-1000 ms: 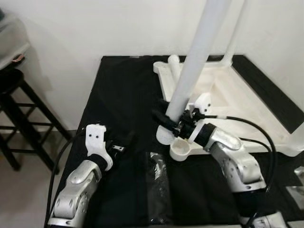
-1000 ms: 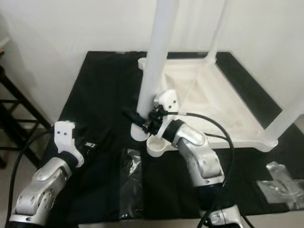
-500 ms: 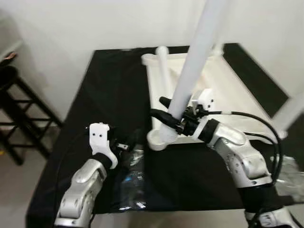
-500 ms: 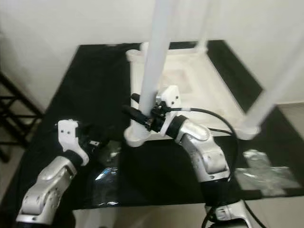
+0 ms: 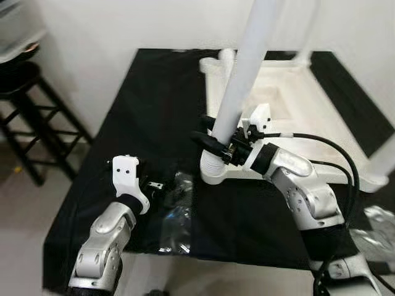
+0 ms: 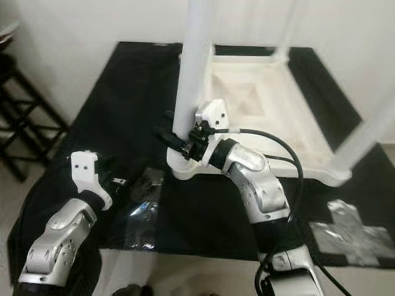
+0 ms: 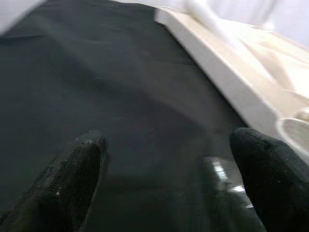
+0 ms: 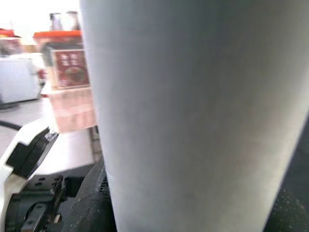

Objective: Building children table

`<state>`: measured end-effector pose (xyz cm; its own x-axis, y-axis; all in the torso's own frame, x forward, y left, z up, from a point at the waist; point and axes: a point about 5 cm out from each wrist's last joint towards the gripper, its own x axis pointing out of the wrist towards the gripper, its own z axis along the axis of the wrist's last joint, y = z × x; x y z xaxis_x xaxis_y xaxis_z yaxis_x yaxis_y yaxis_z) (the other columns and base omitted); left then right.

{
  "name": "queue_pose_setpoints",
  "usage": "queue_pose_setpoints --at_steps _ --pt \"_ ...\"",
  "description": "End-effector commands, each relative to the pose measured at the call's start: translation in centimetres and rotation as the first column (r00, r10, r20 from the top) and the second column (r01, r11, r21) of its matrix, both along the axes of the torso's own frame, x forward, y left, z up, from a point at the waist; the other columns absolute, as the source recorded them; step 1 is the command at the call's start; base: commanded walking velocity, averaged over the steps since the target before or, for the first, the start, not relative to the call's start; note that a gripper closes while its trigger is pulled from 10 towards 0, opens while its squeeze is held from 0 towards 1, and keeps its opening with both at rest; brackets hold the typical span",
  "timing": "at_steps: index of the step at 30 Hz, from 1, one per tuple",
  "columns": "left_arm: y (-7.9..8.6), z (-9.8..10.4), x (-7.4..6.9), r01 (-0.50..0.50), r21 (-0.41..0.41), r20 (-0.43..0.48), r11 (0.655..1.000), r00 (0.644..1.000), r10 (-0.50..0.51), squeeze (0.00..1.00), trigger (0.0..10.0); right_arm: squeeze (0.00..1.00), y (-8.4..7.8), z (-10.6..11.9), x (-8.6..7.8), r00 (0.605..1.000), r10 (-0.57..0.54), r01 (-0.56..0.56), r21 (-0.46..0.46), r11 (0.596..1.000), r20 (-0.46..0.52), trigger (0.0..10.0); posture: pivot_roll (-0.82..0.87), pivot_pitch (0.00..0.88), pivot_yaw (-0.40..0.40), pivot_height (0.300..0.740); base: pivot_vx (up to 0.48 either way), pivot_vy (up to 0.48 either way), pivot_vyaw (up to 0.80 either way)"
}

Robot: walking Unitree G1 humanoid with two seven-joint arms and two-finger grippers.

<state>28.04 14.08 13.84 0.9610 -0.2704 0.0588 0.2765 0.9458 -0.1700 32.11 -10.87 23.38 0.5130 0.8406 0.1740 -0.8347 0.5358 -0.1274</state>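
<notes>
A white children's table [image 5: 296, 105] lies upside down on a black cloth. A thick white leg [image 5: 244, 74] stands upright with its lower end outside the empty near left corner socket [image 5: 216, 174]. My right gripper [image 5: 213, 145] is shut on this leg just above its lower end; in the right wrist view the leg [image 8: 193, 121] is very close, with one black finger [image 8: 96, 203] beside it. My left gripper [image 5: 163, 185] hovers open and holding nothing over the cloth, left of that corner. Its fingers [image 7: 72, 169] stand wide apart, with the table's edge [image 7: 227, 82] ahead.
A clear plastic bag [image 5: 176, 216] lies on the cloth just in front of the left gripper. Another bag [image 6: 349, 225] lies at the near right. Two more legs [image 5: 386, 160] rise from the table's right side. A black stool [image 5: 28, 105] stands off to the left.
The camera has shifted. One second ago the leg's lower end was beside the corner socket; now it looks lined up with it but is not in it, still held by the right gripper. The left gripper is nearer the plastic bag.
</notes>
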Motion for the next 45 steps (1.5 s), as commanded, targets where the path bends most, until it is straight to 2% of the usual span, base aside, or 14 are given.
queue_pose_setpoints --at_steps 1,6,11,16,26,45 --pt "0.2 -0.2 -0.3 -0.013 0.007 -0.006 1.000 1.000 0.013 0.00 10.0 0.00 0.3 0.1 0.1 1.000 0.025 -0.025 -0.008 1.000 0.007 10.0 0.00 0.144 -0.003 0.740 0.000 0.000 0.76" --pt "0.2 -0.1 -0.4 -0.015 0.010 -0.006 1.000 1.000 0.015 0.00 10.0 0.00 0.2 0.2 0.2 0.999 0.047 -0.047 -0.014 0.999 0.004 10.0 0.01 0.150 -0.010 0.740 0.000 0.000 0.76" --pt "0.0 -0.1 -0.6 -0.006 0.003 -0.006 1.000 1.000 0.006 0.00 10.0 0.00 0.2 0.4 0.5 0.999 0.043 -0.043 0.002 0.999 0.002 10.0 -0.01 0.154 -0.019 0.740 0.000 -0.117 0.00" --pt "-0.1 -0.3 -0.5 -0.002 0.004 -0.022 1.000 1.000 0.002 0.00 10.0 0.00 0.7 0.1 0.2 0.999 0.047 -0.047 0.006 0.999 -0.002 10.0 -0.02 0.156 -0.009 0.740 0.000 -0.472 0.00" --pt "0.0 -0.2 -0.3 -0.019 -0.001 -0.022 1.000 1.000 0.019 0.00 10.0 0.00 0.7 -0.2 0.1 0.999 0.042 -0.042 0.009 0.999 -0.008 10.0 -0.02 0.157 -0.007 0.740 0.000 -0.470 0.00" --pt "0.3 -1.0 0.0 -0.026 -0.011 -0.068 1.000 0.997 0.025 0.00 10.0 0.00 0.8 -0.6 0.2 1.000 0.023 -0.023 -0.011 1.000 -0.006 10.0 -0.02 0.149 0.008 0.740 0.000 0.000 0.00"
